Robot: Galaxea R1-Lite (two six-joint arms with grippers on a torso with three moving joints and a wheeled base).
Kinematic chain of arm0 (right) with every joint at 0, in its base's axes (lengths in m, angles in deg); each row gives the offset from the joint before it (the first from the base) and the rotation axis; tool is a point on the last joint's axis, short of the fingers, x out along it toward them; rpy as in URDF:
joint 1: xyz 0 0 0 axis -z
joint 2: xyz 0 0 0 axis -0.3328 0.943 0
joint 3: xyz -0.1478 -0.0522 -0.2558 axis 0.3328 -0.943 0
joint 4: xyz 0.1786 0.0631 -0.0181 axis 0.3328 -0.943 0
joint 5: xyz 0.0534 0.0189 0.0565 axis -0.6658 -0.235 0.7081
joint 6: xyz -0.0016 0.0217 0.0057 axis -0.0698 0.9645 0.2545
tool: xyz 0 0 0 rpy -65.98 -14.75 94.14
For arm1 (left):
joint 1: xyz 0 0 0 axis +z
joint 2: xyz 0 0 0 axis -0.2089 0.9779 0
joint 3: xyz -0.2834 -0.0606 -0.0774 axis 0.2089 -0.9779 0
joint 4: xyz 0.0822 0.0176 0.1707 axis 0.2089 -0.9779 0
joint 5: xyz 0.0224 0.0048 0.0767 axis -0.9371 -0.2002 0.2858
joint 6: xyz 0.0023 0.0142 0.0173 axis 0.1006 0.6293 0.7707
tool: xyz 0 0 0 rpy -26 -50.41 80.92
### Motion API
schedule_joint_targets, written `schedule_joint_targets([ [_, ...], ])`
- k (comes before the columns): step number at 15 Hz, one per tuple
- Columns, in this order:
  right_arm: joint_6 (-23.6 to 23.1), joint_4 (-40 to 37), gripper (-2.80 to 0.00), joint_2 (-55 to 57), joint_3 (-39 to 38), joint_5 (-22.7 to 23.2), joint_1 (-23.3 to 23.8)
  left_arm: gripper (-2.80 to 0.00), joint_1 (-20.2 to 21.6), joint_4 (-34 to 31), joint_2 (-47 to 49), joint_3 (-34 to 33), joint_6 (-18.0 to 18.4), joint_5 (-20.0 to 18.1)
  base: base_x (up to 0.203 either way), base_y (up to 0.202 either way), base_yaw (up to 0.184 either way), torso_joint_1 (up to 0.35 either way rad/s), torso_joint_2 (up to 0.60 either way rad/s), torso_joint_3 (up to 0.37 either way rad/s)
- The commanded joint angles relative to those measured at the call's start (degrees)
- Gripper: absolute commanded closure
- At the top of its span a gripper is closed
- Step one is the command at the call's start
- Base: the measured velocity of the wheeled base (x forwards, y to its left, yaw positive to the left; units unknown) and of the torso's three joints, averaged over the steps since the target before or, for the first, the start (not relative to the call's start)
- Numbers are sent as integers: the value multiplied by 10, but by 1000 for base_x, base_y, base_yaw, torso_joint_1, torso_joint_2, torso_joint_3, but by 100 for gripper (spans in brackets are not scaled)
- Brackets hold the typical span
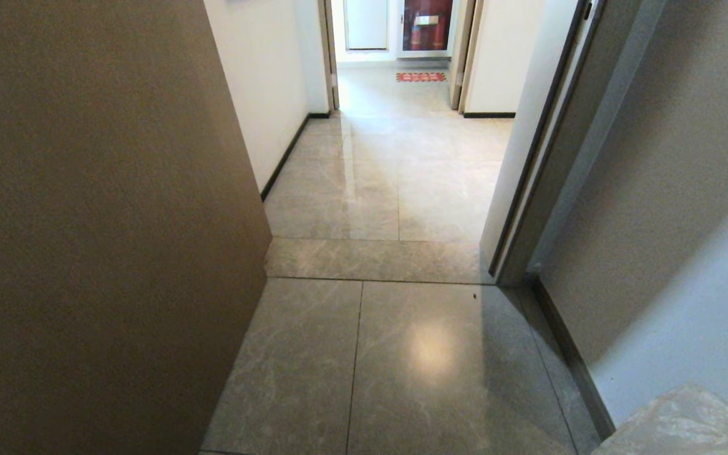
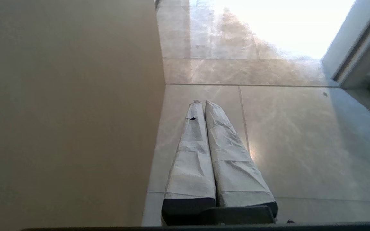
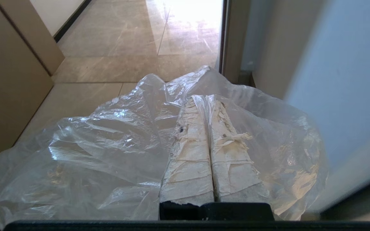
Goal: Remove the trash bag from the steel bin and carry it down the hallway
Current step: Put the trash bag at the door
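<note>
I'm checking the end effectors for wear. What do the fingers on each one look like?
Left end effector: two long tapering fingers wrapped in pale, fairly clean tape on a black base, one small dark nick near a tip. Right end effector: same build, but the wrap on its fingers is grubbier and frayed, with loose shreds and dark specks.

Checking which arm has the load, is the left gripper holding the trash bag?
No, the left gripper is shut on nothing above bare floor tiles; the trash bag is pinched in the right gripper.
</note>
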Motion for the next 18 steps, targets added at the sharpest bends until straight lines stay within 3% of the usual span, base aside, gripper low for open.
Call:
schedule_joint_targets([
  [1,0,0,0,1,-1,0,0,0,0,0,0,0,0,0,190,0,-2,3,-2,4],
  [18,0,0,0,1,-1,0,0,0,0,0,0,-1,0,1,192,0,2,2,3,2],
])
